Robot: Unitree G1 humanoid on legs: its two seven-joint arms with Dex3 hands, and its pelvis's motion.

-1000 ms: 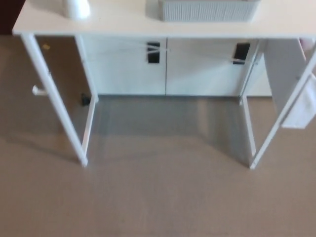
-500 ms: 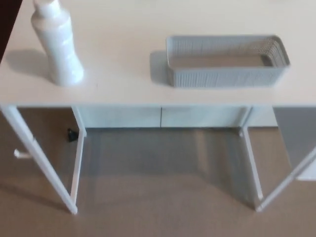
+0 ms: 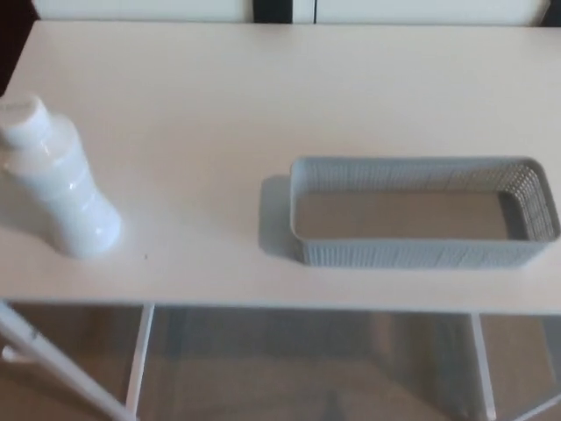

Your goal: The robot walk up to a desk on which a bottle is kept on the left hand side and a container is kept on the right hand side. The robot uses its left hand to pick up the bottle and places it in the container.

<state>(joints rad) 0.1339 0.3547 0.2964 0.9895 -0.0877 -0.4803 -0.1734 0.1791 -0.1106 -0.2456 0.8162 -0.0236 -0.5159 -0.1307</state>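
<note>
Fingers unseen; empty grey container (image 3: 421,254), white bottle (image 3: 54,181) apart.

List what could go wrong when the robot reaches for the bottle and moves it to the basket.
1. The white bottle stands upright at the desk's left edge; a nudge from the hand could topple it or push it off.
2. The grey basket sits near the front edge; a clumsy drop could shove it off.
3. Neither hand is in view, so the reach starts unseen.
</note>
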